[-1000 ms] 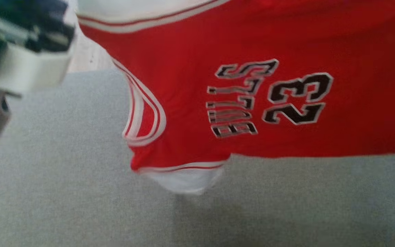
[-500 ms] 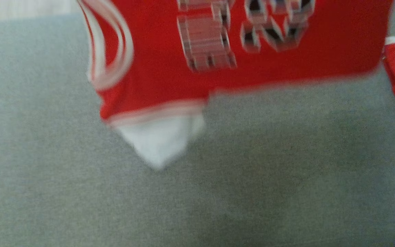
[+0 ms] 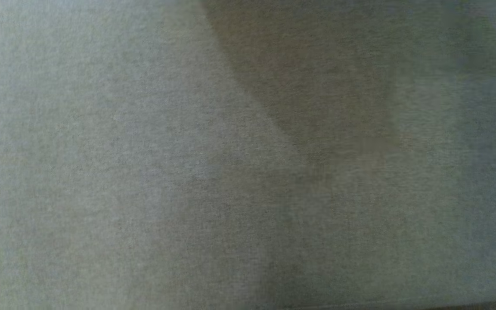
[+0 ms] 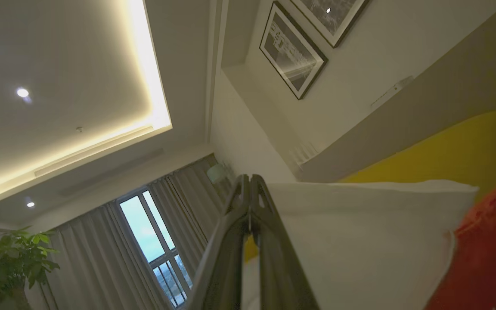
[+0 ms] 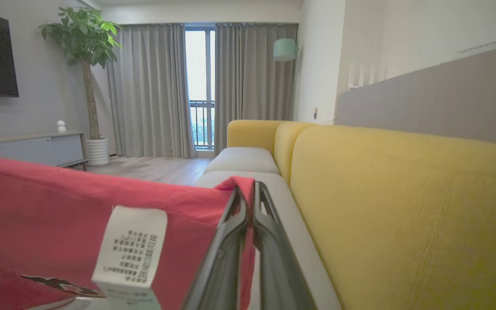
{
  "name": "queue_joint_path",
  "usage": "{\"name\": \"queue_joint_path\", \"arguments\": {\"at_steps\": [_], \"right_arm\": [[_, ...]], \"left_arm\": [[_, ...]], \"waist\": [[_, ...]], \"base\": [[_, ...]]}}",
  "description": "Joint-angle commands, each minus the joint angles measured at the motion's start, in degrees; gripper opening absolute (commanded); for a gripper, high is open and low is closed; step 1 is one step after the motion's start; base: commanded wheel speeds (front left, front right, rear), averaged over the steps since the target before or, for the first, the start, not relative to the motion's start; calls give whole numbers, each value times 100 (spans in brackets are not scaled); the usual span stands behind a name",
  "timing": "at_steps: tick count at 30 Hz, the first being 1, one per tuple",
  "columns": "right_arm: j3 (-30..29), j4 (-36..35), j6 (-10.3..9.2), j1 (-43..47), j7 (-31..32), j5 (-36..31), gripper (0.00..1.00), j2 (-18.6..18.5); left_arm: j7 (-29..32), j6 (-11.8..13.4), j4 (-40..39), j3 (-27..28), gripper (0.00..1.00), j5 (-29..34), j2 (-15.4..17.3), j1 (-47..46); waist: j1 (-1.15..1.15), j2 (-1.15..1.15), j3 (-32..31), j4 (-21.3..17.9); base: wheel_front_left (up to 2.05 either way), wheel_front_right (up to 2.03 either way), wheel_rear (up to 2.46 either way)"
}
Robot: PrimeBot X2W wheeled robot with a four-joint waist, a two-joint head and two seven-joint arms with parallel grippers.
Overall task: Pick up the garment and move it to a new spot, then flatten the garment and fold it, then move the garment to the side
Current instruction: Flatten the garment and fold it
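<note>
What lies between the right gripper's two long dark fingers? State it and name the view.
A pinched edge of the red fabric garment, clamped in the shut right gripper; the right wrist view shows it.

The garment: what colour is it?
The garment is red, with a white printed label; the right wrist view shows it best.

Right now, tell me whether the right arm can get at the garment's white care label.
Probably not: the right end effector is shut on the garment edge, so it would have to let go first, though the care label hangs just beside it.
</note>
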Motion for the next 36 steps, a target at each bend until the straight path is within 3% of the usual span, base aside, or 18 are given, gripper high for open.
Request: {"name": "queue_joint_path", "arguments": {"at_steps": [1,7,14,24,36], "right_arm": [[25,-110,42,16,-55,47,0,-56],[194,464,42,545,-201,294,0,-107],[447,705,42,1867,-233,779,0,-238],[443,203,42,4169,-268,1462,0,-568],[-313,-845,42,6328,-31,1389,0,-507]], "left_arm": [[20,-15,-176,241,0,7,259,46],[20,-74,-827,611,0,-123,317,1654],[20,-71,-2059,1322,0,-370,244,4181],[19,-147,-2979,1868,0,-477,-203,7709],[19,52,-3259,1952,0,-381,-635,9821]], "waist": [[-1,0,153,146],[-1,0,116,257],[-1,0,-478,224],[-1,0,-1519,259],[-1,0,-2136,261]], "base": [[0,0,0],[0,0,0],[0,0,0],[0,0,0],[0,0,0]]}}
